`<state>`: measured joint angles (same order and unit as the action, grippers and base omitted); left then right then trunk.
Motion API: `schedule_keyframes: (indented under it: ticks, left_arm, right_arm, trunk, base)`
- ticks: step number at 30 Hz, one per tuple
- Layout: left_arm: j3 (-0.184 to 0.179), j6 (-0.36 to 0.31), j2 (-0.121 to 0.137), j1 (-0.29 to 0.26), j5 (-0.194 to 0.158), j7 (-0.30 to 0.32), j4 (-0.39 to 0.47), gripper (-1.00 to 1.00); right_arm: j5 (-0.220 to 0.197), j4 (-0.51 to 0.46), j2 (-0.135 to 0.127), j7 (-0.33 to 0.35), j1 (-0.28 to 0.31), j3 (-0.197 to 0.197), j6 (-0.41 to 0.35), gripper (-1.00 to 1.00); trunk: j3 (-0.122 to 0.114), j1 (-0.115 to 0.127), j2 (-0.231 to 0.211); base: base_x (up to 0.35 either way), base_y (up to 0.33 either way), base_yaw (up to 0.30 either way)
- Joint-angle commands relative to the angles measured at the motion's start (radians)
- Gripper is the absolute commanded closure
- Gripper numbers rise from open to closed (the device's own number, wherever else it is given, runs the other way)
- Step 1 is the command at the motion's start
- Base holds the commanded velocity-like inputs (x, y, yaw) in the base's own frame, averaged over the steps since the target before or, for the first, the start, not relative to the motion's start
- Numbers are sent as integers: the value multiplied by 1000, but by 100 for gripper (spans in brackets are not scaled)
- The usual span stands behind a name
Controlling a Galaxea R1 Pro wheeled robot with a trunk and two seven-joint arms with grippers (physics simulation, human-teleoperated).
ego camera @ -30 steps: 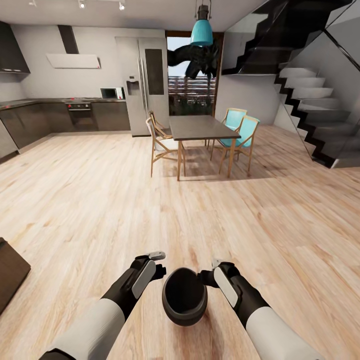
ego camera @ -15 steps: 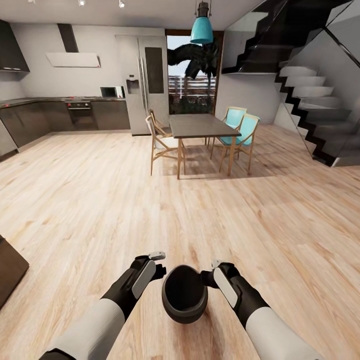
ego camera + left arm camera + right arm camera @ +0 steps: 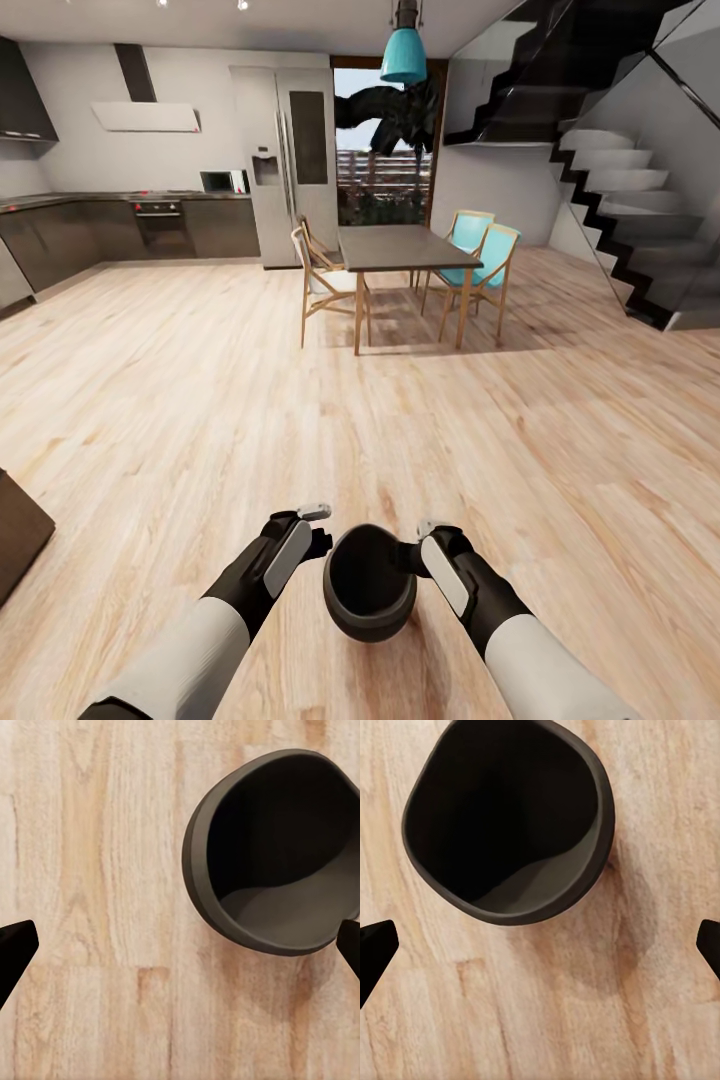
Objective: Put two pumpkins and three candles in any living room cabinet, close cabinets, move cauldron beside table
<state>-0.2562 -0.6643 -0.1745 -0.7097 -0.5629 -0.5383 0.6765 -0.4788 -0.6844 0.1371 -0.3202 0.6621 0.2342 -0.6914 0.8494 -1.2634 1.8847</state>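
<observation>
Hovering over wood floor (image 3: 150, 400): left gripper (image 3: 322, 528) just beside cauldron (image 3: 369, 582), fingers spread wide, holding nothing. Sitting between both grippers, cauldron mouth-up, low and centre. Flanking its other side, right gripper (image 3: 412, 545), fingers also spread. Standing well ahead: table (image 3: 400, 250), chairs (image 3: 480, 262).

Dark cabinet (image 3: 15, 530) cut by frame edge
</observation>
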Motion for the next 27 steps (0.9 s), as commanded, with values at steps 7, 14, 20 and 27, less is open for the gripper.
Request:
schedule_keyframes:
  ticks: [7,14,20,27]
  left_arm:
    - [-2,0,0,-1,-9,-9,0,-100]
    - [-3,2,0,-1,-9,-8,0,-100]
    - [-4,7,0,-1,-9,-8,0,-100]
    - [-5,50,0,-1,-9,-8,-3,-100]
  right_arm:
    - [-10,-1,-1,-10,1,4,-2,-100]
    - [-10,-1,-1,-10,1,4,-1,-100]
    - [-9,-1,-1,-10,1,4,1,-100]
    - [-8,-1,-1,-10,1,3,4,-100]
  trunk:
    - [23,-27,50]
    - [45,-54,99]
    - [64,-77,141]
    - [86,-103,190]
  base:
    - [0,0,0]
    - [0,0,0]
    - [0,0,0]
    - [0,0,0]
